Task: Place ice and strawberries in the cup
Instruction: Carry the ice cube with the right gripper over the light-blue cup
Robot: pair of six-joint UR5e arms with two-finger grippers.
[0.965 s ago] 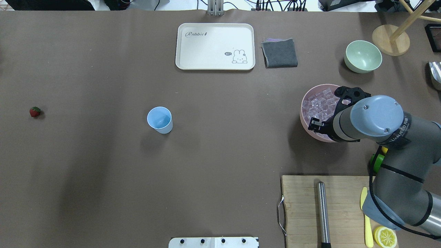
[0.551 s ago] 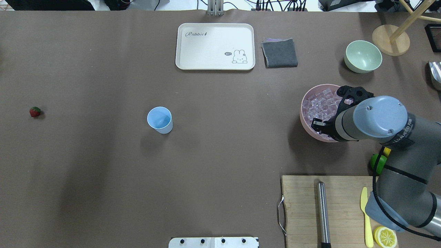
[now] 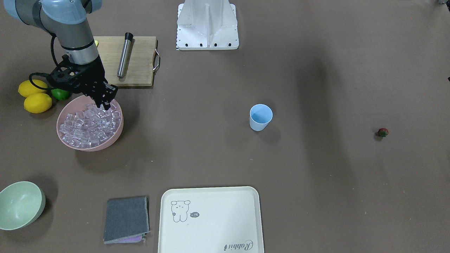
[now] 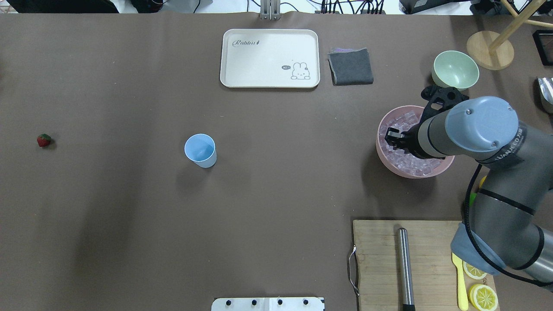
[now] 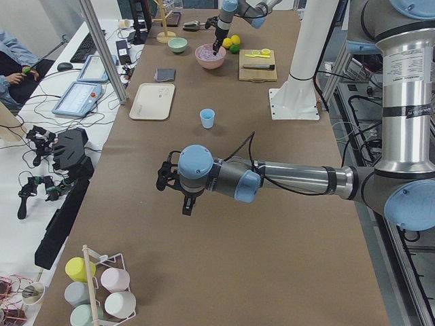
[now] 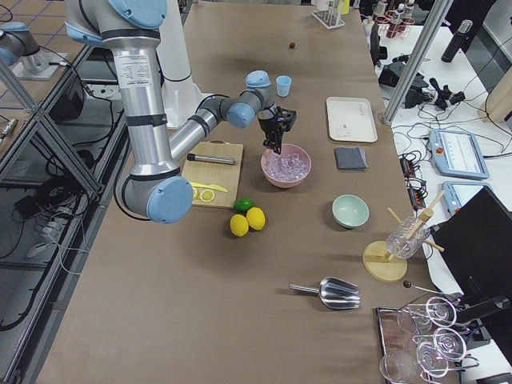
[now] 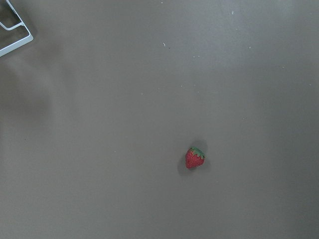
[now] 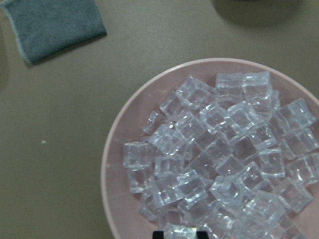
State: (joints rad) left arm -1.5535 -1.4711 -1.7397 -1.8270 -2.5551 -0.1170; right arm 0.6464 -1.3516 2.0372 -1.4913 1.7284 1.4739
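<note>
Over the pink bowl (image 4: 379,149), toward its left side, the right gripper (image 3: 104,103) rises above the ice (image 8: 224,149). Its fingertips (image 8: 158,234) are drawn close, pinching a single cube between them. Well to the bowl's left the light-blue cup (image 4: 200,150) stands upright. Farther left of the bowl, beyond the cup, the strawberry (image 4: 43,140) lies on the brown table (image 4: 276,194). The left gripper (image 5: 174,190) hangs above the table far from the bowl; how wide it stands I cannot tell.
</note>
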